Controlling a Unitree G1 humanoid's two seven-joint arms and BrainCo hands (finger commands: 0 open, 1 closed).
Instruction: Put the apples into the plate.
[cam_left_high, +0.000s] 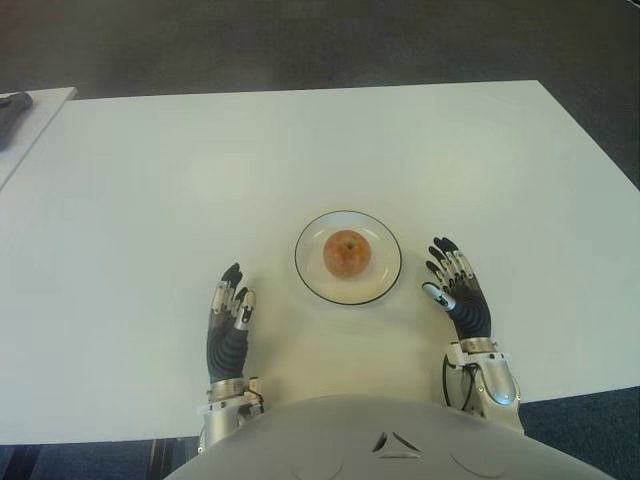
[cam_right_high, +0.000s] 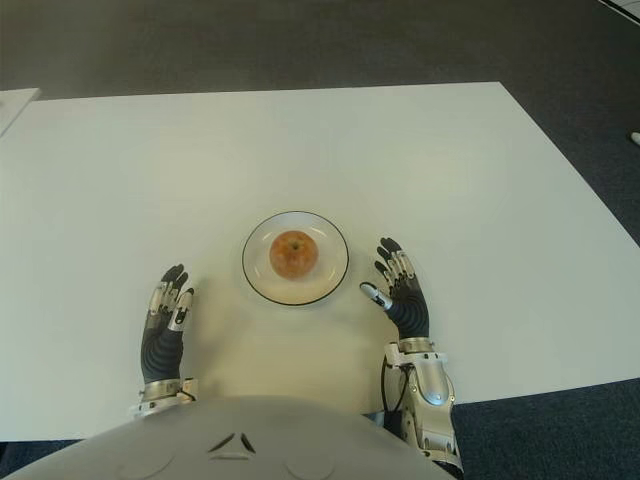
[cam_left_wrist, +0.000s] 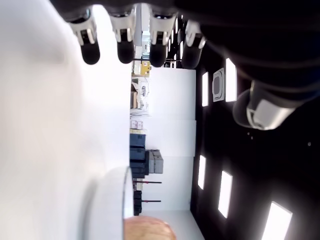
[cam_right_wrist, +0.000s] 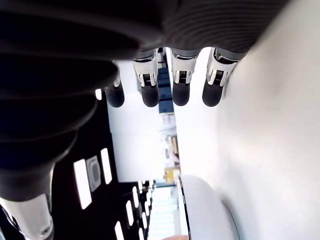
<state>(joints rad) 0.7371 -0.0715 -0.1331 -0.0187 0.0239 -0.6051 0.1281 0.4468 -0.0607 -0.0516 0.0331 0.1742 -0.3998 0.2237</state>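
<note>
We are seeing one round red-orange apple (cam_left_high: 347, 252) sitting in the white, dark-rimmed plate (cam_left_high: 385, 285) on the white table (cam_left_high: 150, 180). Our left hand (cam_left_high: 228, 322) and right hand (cam_left_high: 456, 288) are flanking it, fingers extended, empty (best kept clear of the rim).

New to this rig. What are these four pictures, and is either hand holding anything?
It's a humanoid robot with two many-fingered hands. Two pictures come from its head cameras, looking down at a white table. The other two come from cameras on each wrist, close behind the fingers. On the table sits a plate with one apple in it. The left hand shows left of the plate, the right hand to its right. Both are open and hold nothing.
</note>
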